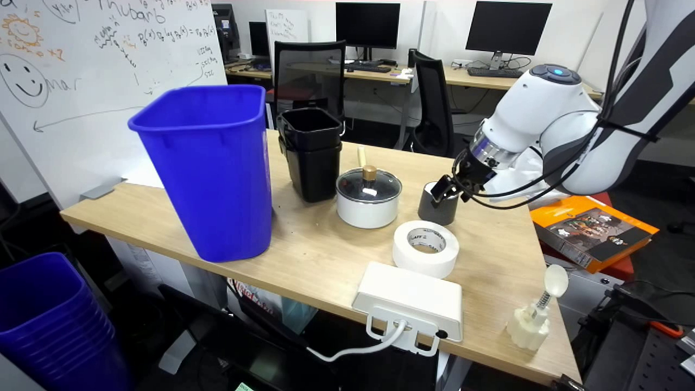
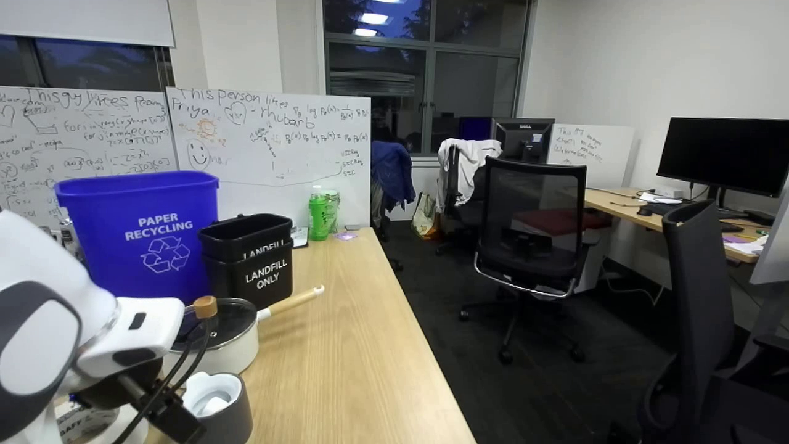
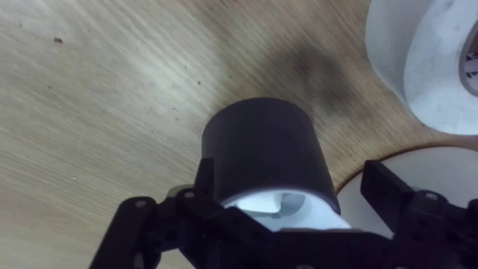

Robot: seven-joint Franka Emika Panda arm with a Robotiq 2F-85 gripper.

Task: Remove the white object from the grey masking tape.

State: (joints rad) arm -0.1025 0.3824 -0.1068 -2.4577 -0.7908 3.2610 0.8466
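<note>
My black two-fingered claw (image 3: pixel 288 170) stands wide, gripping nothing; the small white plastic-looking cup-like piece (image 2: pixel 212 394) sits inside the short dark grey hollow tape roll (image 3: pixel 267 145), whose axis is upright. In the wrist view both lie between my fingers (image 3: pixel 204 177), closer to the one at left, contact unclear; I judge that centring should precede closing on the white rim

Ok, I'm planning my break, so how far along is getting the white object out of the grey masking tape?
Looks done: just the approach, with the tool close to the grey masking tape in the wrist view. In hand: lining up, apparently; the jaws stand open, and nothing looks gripped. Left: gripping and lifting out, since the white object sits inside that tape in an exterior view.
</note>
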